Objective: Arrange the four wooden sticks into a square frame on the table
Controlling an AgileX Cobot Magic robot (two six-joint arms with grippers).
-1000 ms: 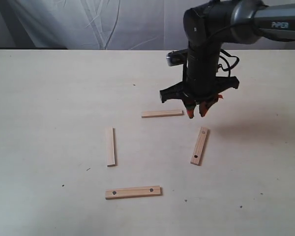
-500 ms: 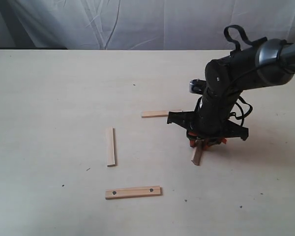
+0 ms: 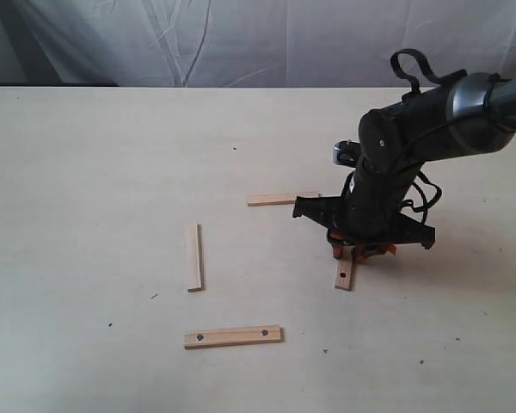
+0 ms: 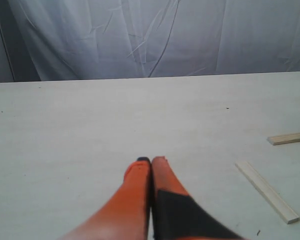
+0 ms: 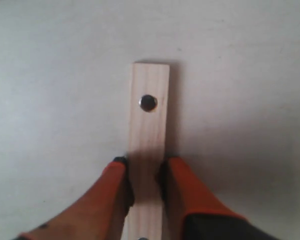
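Snugly, the right claw (image 5: 145, 169) clasps a holed stick (image 5: 149, 122) mid-length.

White curtain (image 3: 198, 39) — creased, softly lit

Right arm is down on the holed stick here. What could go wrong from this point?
1. The right pincer pinches the right-hand holed stick only across its narrow edges, so it may twist or slip when moved.
2. The far plain stick ends right beside the pincer's black body; a sideways move could knock it askew.
3. The left plain stick and front holed stick lie well apart, so small placement errors could leave open corners.
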